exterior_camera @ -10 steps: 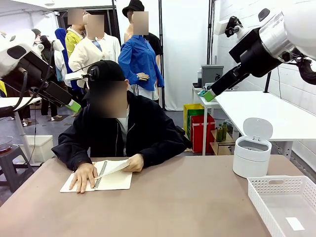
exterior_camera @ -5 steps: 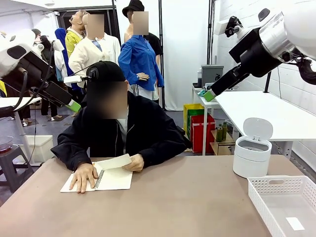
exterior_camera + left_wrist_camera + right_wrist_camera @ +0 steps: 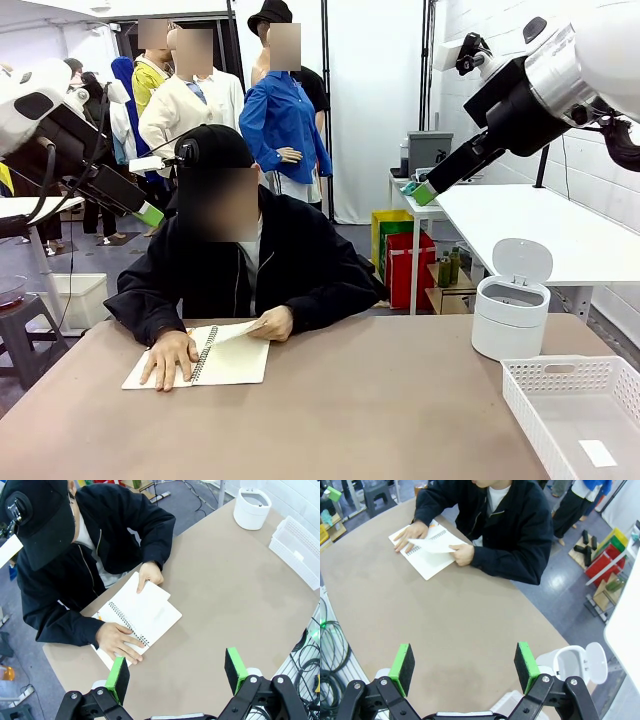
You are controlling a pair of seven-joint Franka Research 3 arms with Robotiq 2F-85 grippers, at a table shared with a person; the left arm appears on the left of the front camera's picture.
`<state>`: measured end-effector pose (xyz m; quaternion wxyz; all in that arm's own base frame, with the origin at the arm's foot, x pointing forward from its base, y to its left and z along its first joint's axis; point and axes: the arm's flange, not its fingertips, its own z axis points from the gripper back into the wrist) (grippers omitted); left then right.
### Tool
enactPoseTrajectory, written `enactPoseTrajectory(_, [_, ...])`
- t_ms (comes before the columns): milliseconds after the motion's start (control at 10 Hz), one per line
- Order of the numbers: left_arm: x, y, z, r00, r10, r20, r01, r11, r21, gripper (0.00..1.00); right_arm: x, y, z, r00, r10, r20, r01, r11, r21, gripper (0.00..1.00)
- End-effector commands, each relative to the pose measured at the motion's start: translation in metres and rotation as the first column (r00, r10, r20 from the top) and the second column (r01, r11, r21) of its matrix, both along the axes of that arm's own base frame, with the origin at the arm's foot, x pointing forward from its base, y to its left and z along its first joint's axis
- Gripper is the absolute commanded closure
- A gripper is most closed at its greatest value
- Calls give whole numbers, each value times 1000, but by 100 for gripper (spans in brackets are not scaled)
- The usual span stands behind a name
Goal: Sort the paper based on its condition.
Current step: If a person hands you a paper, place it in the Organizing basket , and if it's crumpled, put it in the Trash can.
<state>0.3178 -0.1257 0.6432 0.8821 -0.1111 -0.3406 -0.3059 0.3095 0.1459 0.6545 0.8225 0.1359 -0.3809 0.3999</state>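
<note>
A spiral notebook (image 3: pixel 236 364) lies open on the brown table (image 3: pixel 360 420) in front of the seated person. One of the person's hands (image 3: pixel 170 357) presses its left page flat. The other hand (image 3: pixel 272 323) lifts a white paper sheet (image 3: pixel 234 332) from it; the sheet also shows in the wrist views (image 3: pixel 145 597) (image 3: pixel 432 545). My left gripper (image 3: pixel 150 214) hangs open high at the left, far above the table, its green pads (image 3: pixel 118 678) wide apart. Just as high at the right, my right gripper (image 3: pixel 423 193) is open and holds nothing (image 3: pixel 465 664).
A white bin (image 3: pixel 510 318) with its lid up stands at the table's far right. A white slotted basket (image 3: pixel 575 410) with a small slip inside sits at the near right corner. Cables hang off the table's side in the right wrist view.
The person's hand has shifted the lifted sheet, raising it flatter and then lowering it a little over the notebook. Both arms stay still.
</note>
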Motion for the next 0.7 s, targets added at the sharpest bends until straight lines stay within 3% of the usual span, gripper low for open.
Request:
enactPoseTrajectory(0, [0, 0, 1, 1000, 1, 2, -1, 1000, -1, 0, 0, 0, 1, 1000, -2, -5, 2, 1000, 2, 0])
enactPoseTrajectory(600, [0, 0, 1, 1000, 1, 2, -1, 1000, -1, 0, 0, 0, 1, 1000, -2, -5, 2, 1000, 2, 0])
